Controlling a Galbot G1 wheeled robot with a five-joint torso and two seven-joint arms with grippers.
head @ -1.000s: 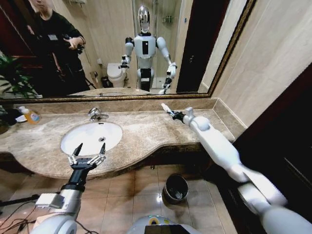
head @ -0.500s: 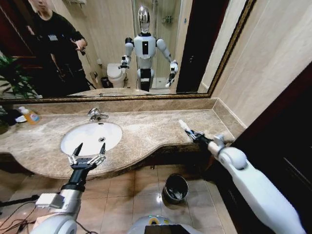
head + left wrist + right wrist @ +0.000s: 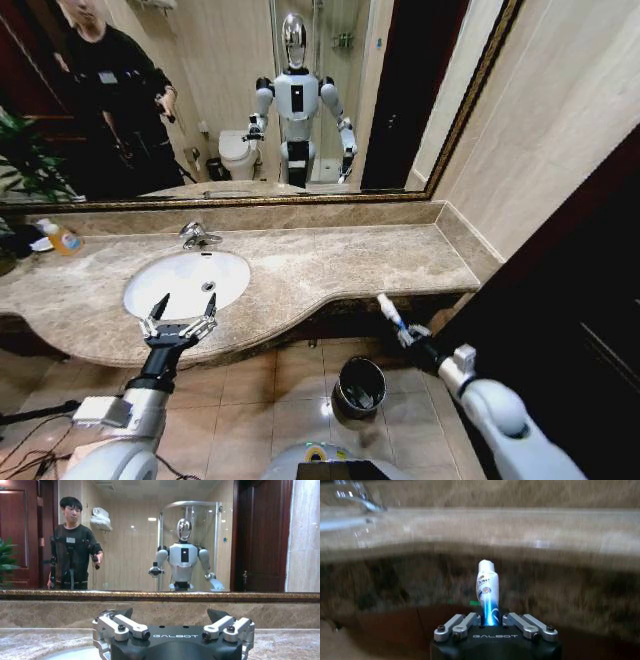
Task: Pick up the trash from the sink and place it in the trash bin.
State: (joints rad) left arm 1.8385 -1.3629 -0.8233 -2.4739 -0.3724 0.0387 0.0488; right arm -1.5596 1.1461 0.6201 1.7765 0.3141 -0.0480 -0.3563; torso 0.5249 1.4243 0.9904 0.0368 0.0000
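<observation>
Marble tabletop (image 3: 330, 265) runs under the long mirror, and the white oval sink (image 3: 187, 281) sunk into it serves as the marker for everything else. Just in front of the sink's near rim, over the tabletop's edge, the left claw (image 3: 178, 322) hangs with its dark-tipped fingers spread wide and nothing between them; from its own wrist camera the left claw (image 3: 172, 620) faces the mirror, both finger pairs well apart. Far to the right of the sink and lower, off the tabletop's front edge, the right claw (image 3: 402, 329) is clamped on a white-and-blue tube (image 3: 389, 308), which sticks up and away from the fingers. The right wrist camera shows the right claw (image 3: 493, 620) pinching the lower end of the tube (image 3: 487, 592), its white cap end pointing toward the tabletop's front face. On the tiled floor, down and to the right of the sink and just left of the right claw, stands the trash bin (image 3: 360, 386); something pale seems to lie inside it, though I cannot make it out.
</observation>
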